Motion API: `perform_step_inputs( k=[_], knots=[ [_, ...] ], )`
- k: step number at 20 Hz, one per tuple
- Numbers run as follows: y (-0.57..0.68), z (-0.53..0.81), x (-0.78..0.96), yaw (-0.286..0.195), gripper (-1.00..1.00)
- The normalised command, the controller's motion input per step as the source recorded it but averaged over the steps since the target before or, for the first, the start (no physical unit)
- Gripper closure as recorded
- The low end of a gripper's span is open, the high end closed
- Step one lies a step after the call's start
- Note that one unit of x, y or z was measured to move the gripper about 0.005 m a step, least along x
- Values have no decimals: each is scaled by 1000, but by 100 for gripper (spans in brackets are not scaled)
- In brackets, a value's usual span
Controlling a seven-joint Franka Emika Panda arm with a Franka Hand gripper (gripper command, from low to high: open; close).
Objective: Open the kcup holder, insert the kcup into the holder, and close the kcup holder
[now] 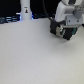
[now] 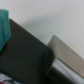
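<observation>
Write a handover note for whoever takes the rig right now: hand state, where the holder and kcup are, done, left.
State of the hand: low over the table at the exterior view's right; open or shut unclear.
Probably the kcup holder: black surface at the wrist view's lower left, blurred; drawer state not visible.
No kcup identifiable; a teal object shows beside the black surface.
Done: nothing confirmable.
Left: open, insert, close.
</observation>
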Motion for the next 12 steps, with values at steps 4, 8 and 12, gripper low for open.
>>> perform_step_inputs(
  k=[4, 8, 12],
  knots=[
    [621, -34, -786, 28, -100],
    [585, -12, -736, 44, -100],
    [431, 153, -442, 94, -100]
  ],
)
